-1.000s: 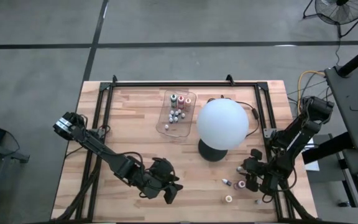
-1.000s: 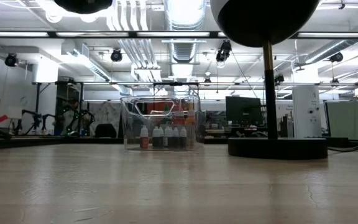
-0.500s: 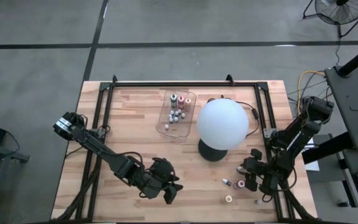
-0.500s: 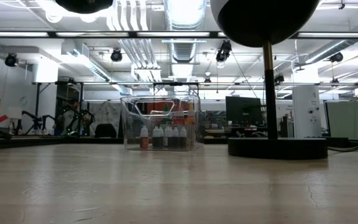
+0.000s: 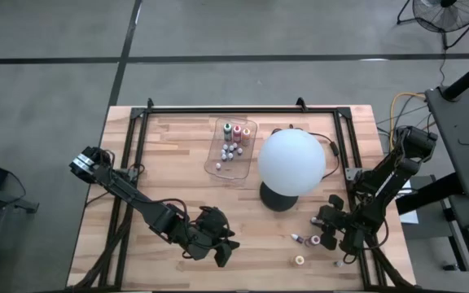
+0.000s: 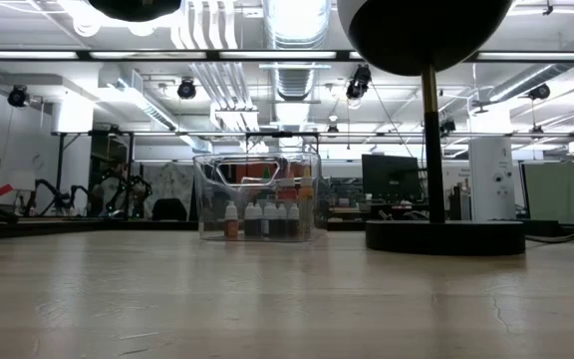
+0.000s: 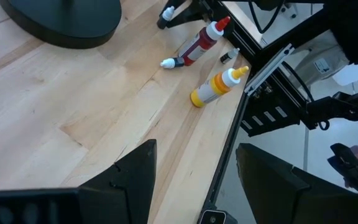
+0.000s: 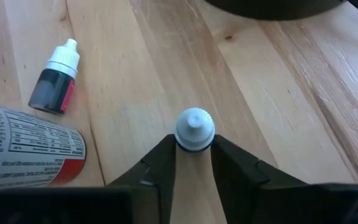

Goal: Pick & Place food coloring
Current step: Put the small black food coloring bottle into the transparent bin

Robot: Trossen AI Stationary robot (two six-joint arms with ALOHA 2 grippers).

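Note:
My right gripper (image 5: pixel 326 238) (image 8: pixel 194 144) is at the table's near right corner, shut on a small food coloring bottle whose white cap (image 8: pixel 194 129) shows between the fingertips; its body is hidden. Lying on the wood beside it is a small dark bottle (image 8: pixel 55 78) (image 5: pixel 297 238); a red bottle with a printed label (image 8: pixel 23 152) (image 7: pixel 201 40) and a yellow one (image 7: pixel 219 87) (image 5: pixel 300 260) stand upright. My left gripper (image 5: pixel 221 251) (image 7: pixel 194 168) hovers open over the table's near middle, with nothing between its fingers. Several more bottles stand in the clear tray (image 5: pixel 218 163) (image 6: pixel 207 199). My right gripper pinches the small bottle just under its white cap (image 8: pixel 194 144) between its two fingertips. The fingers come slanting down from the near right. The cap's nozzle points up toward the wrist. The fingers hide the body, and I cannot tell whether it rests on the table.
A big white globe (image 5: pixel 291 161) on a black round base (image 5: pixel 275 198) (image 6: pixel 444 236) stands right of the tray, close to my right gripper. A black metal frame (image 5: pixel 357 175) runs along the table's edges. Bare wood lies between the two grippers.

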